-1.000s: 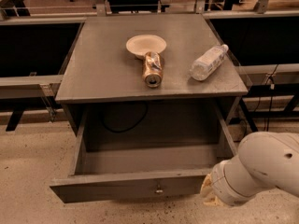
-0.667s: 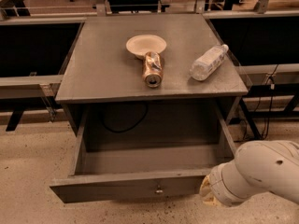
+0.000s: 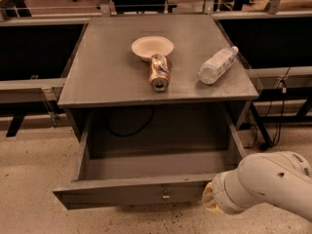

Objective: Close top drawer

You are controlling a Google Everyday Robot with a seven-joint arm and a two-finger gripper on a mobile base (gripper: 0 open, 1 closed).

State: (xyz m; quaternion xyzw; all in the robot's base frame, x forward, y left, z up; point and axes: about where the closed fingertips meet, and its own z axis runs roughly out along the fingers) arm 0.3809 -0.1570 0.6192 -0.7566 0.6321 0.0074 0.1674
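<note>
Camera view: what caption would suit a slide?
Top drawer stands wide open, the robot's pincer by its front right corner.

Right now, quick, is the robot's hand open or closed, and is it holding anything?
Gripper: cannot be told. It sits low at the right end of the front of the open top drawer.

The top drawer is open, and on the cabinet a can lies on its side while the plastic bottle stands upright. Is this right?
Not quite: the camera view shows the plastic bottle also lying on its side. The top drawer is open, the gripper at its front's right end.
</note>
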